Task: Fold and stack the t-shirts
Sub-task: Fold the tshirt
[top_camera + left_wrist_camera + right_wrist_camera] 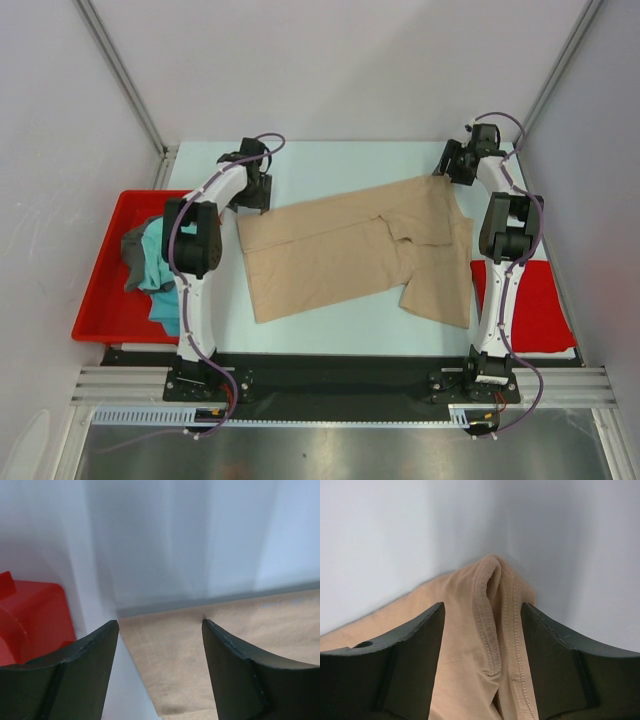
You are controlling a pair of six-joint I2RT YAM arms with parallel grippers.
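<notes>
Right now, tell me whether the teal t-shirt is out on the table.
No, the teal t-shirt lies bunched in the red tray, next to the dark grey one.

Large shirt (360, 250) was spread mid-table (330, 165). Tray (95, 320) was set at 9 o'clock, two more shirts (160, 275) piled in it. Mat (545, 310) was laid at 3 o'clock. Left gripper (252, 195) was placed over the shirt's 10 o'clock corner, right gripper (447, 165) over its 1 o'clock corner.

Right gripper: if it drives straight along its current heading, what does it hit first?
Most likely the tan t-shirt. Its stitched, folded edge lies directly ahead of the right gripper, between the open jaws. The wrist view does not show how far off the cloth is.
</notes>
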